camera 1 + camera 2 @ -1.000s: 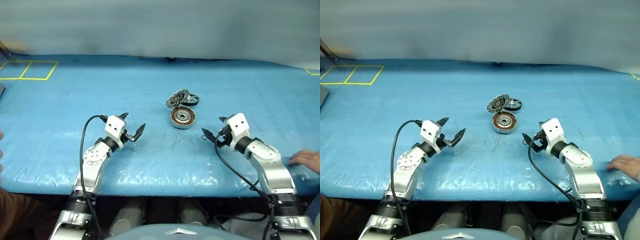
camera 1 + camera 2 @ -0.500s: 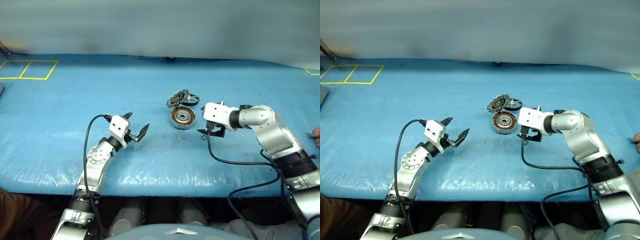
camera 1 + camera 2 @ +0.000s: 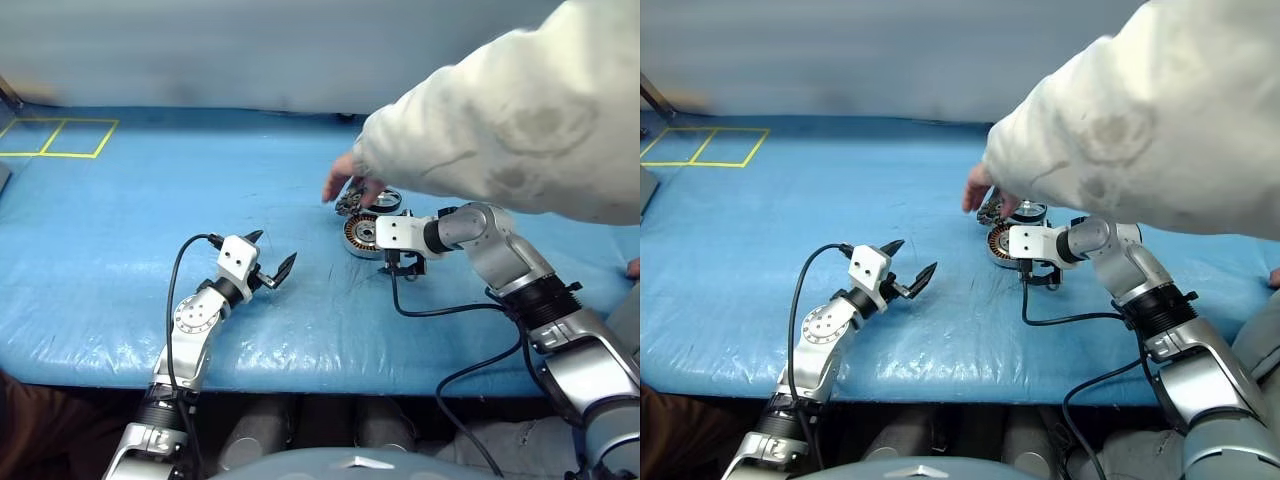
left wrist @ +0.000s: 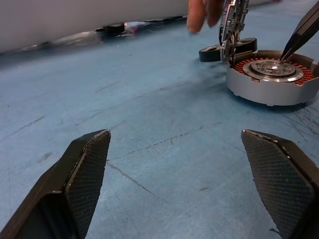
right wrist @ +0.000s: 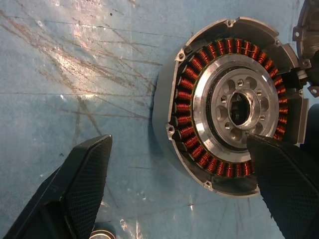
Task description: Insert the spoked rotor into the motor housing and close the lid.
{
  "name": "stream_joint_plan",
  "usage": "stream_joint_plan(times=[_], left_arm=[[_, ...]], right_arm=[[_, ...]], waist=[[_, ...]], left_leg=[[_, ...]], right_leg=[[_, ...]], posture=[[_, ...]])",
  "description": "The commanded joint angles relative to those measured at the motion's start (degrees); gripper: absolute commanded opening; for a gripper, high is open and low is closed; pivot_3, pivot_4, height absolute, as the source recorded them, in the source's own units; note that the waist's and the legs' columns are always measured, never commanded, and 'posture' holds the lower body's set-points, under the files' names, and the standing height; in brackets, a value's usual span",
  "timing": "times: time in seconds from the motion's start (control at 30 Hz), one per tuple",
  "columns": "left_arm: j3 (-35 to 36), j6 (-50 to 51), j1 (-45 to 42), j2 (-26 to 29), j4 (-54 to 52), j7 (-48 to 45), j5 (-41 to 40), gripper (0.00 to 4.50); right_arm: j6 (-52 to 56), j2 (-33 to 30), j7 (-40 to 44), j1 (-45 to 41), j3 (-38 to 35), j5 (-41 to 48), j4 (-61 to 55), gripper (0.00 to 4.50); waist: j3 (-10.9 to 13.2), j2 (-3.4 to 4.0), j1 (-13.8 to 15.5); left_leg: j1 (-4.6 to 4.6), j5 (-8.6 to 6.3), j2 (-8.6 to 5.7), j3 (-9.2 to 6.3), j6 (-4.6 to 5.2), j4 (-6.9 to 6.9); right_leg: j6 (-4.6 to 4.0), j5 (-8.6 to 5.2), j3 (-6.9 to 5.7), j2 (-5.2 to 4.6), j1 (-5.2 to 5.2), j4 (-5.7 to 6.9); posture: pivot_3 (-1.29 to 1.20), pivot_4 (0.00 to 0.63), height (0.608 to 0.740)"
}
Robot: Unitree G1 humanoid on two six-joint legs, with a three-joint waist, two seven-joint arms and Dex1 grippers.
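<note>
Inside, the motor housing (image 5: 227, 104) shows copper-orange windings ringing a silver hub.

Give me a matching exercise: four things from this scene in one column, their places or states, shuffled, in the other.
1. housing
2. lid
3. left gripper
4. hand

a. open, apart from the parts
b. flat on the table, windings up
c. reaching to the parts
d. on edge behind the housing

Pairs: 1-b, 2-d, 3-a, 4-c

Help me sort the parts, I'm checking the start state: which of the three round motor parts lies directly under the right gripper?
The motor housing, the puck ringed with copper windings; the open right gripper hangs over it. The lid and spoked rotor sit behind.
</note>
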Motion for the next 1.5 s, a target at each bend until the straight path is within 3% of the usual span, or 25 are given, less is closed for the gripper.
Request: stream_joint_plan(times=[0.03, 0.47, 0.9, 1.03, 1.3, 1.4, 1.5], left_arm=[[0.2, -0.7, -0.1, -0.2, -2.7, 0.5, -0.1, 4.50], [0.4, -0.5, -0.3, 0.1, -2.5, 0.4, 0.0, 4.50], [0.6, 0.4, 0.8, 2.5, -4.2, -0.5, 0.7, 4.50], [-1.3, 1.7, 1.2, 5.5, -5.8, -4.1, 1.2, 4.50], [-6.0, 11.5, 5.6, 18.4, -16.5, -14.0, 3.8, 4.50], [-5.7, 12.1, 4.3, 19.8, -18.6, -14.7, 3.6, 4.50], [-7.4, 10.6, -3.0, 20.8, -18.4, -16.7, 5.6, 4.50]], right_arm=[[-1.2, 0.5, 0.4, -2.2, -1.2, -0.1, -0.9, 4.47], [-0.7, 1.0, -4.1, -1.3, -5.9, 1.1, -2.4, 4.47], [8.2, 2.8, -10.7, 17.9, -15.0, 9.5, -22.5, 4.47], [10.6, 4.5, -12.6, 21.0, -14.9, 10.8, -26.4, 4.47], [13.2, 5.7, -14.9, 25.4, -15.4, 12.6, -29.9, 4.47], [14.1, 5.5, -15.1, 27.3, -16.0, 13.8, -31.4, 4.47], [14.1, 5.9, -14.4, 30.4, -16.5, 16.6, -33.3, 4.47]], waist=[[0.0, 0.00, 0.0], [0.0, 0.00, -0.1], [0.0, 0.02, 0.2], [0.0, 0.02, 0.0], [0.0, 0.06, -0.1], [0.0, 0.07, 0.1], [0.0, 0.04, 0.7]], left_leg=[[0.00, 0.00, 0.00, 0.00, 0.00, 0.00], [0.00, 0.01, 0.00, 0.00, -0.01, 0.00], [0.01, -0.01, 0.00, 0.00, 0.00, 0.00], [0.07, 0.02, 0.05, -0.01, -0.05, 0.00], [0.07, 0.01, 0.04, 0.00, -0.02, -0.06], [0.07, 0.01, 0.05, -0.03, -0.04, -0.08], [0.06, 0.04, 0.05, -0.06, -0.07, -0.06]], right_leg=[[0.00, 0.00, 0.00, 0.00, 0.00, 0.00], [0.00, 0.00, 0.01, 0.02, -0.01, 0.01], [-0.01, 0.00, 0.05, 0.01, -0.02, 0.05], [-0.01, 0.00, 0.05, 0.04, 0.03, 0.08], [-0.04, -0.02, 0.06, 0.05, 0.01, 0.04], [-0.05, -0.04, 0.06, 0.04, 0.02, 0.04], [-0.05, -0.04, 0.04, 0.03, 0.05, 0.04]], posture=[[0.00, 0.150, 0.740], [0.00, 0.150, 0.740], [0.00, 0.150, 0.740], [0.00, 0.150, 0.740], [0.00, 0.150, 0.740], [0.00, 0.150, 0.740], [0.00, 0.150, 0.740]])
